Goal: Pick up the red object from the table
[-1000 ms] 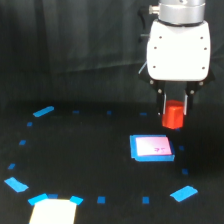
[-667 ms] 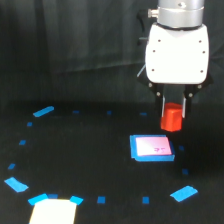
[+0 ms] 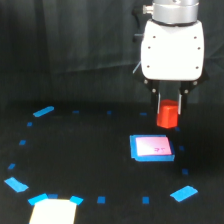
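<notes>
A black curtain (image 3: 65, 55) hangs behind a black tabletop (image 3: 85, 150) marked with a ring of small blue tape pieces (image 3: 44, 111). A flat pink pad with a blue border (image 3: 152, 148) lies on the tabletop and serves as the landmark here. Above and just behind that pad, toward the exterior view's right, hangs the arm's white housing (image 3: 173, 50) with its fingers (image 3: 168, 107) pointing down. The fingers are closed narrowly on the red object (image 3: 167, 114), a stubby faceted block gripped at its upper part, with its lower part showing below them. The red object sits clear of the tabletop, lifted above the pad's far edge and not touching it. Far from the pad, at the bottom of the view toward the exterior view's left, a pale square patch (image 3: 52, 211) sits between blue tape pieces.
</notes>
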